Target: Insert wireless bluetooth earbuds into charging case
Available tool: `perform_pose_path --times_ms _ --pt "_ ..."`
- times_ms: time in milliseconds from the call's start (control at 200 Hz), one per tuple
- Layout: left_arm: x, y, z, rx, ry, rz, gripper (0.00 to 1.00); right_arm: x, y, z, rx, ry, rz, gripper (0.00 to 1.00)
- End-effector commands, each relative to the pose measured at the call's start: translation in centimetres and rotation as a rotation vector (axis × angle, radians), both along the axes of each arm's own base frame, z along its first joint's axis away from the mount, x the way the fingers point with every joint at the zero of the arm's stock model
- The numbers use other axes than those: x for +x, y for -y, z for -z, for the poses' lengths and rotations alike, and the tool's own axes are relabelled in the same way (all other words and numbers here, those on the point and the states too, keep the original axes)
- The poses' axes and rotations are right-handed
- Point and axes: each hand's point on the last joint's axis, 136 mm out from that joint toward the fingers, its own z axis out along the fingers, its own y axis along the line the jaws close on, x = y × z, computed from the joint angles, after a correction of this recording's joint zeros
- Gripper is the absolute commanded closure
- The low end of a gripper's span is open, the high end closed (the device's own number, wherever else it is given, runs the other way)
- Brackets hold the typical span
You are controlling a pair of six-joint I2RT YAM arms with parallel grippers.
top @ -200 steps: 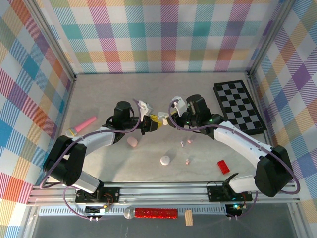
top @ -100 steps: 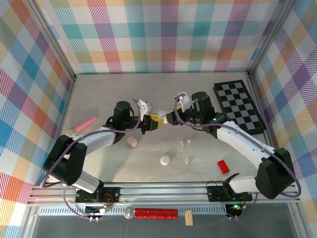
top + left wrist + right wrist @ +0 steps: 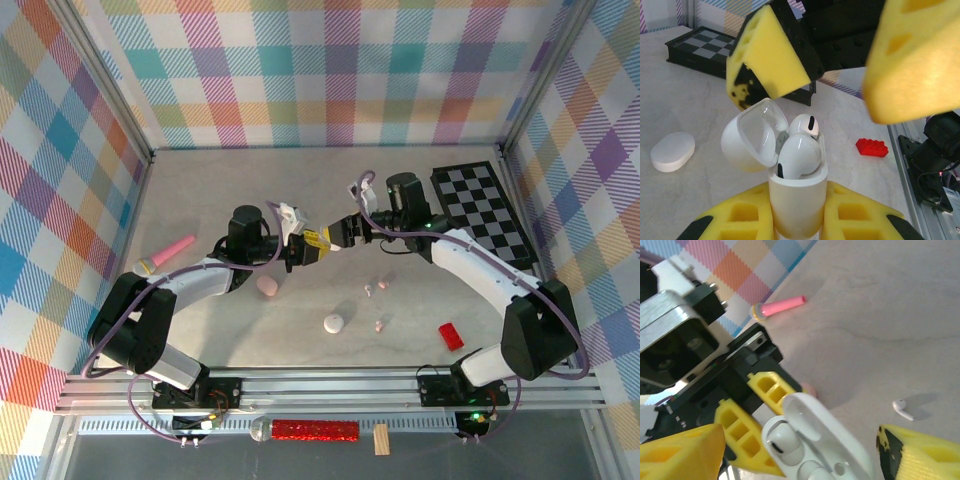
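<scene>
While the left claw (image 3: 799,217) pinches the white pebble-shaped plastic charging case (image 3: 797,192), the right claw (image 3: 837,65), spread just above it, should nudge the glossy white earbud (image 3: 799,154), seemingly proud in its mouth, straight down.

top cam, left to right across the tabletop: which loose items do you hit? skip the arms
Pink toy microphone → pink case → white case → loose earbuds → red block. Checkerboard left out: its span overlaps the red block's.
</scene>
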Motion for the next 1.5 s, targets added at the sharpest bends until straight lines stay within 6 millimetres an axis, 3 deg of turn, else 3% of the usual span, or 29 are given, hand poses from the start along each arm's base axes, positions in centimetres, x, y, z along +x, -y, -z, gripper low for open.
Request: perform_pose_path --times_ms 0,270,690,785,850,935,1120,1260,1495 --pt "-0.5 0.3 -2.1 -0.052 0.048 0.023 0.87 -1.7 -0.6 -1.4 0.056 0.009 -0.11 0.24" --pt "0.2 0.3 -1.9 -0.052 0.024 -0.011 0.87 -3.5 -0.6 -1.7 0.061 -0.002 -0.199 0.33" --pt "1.0 0.2 -1.0 -0.031 0.0 -0.044 0.87 -3.4 0.1 -1.7 0.048 0.053 -0.164 0.45" --pt "0.8 0.3 -1.1 -0.035 -0.001 -0.028 0.87 -2.9 0.3 -1.5 0.029 0.077 -0.139 0.44" --pt "0.5 0.3 -1.1 -0.034 0.001 -0.009 0.87 -2.2 0.8 -1.6 0.017 0.121 -0.091 0.35" --pt "-0.3 0.2 -0.7 -0.016 0.005 0.028 0.87 -1.6 1.3 -1.9 0.019 0.181 -0.047 0.31" --pt "-1.6 0.5 -1.5 -0.044 -0.013 0.101 0.87 -2.4 1.4 -0.3 0.007 0.208 -0.114 0.3" --pt "-1.5 0.6 -2.1 -0.068 -0.043 0.101 0.87 -3.5 0.7 0.4 0.062 0.138 -0.204 0.36" --pt "-2.0 0.8 -3.1 -0.113 -0.05 0.134 0.87 -3.3 0.8 1.0 0.062 0.127 -0.195 0.49"
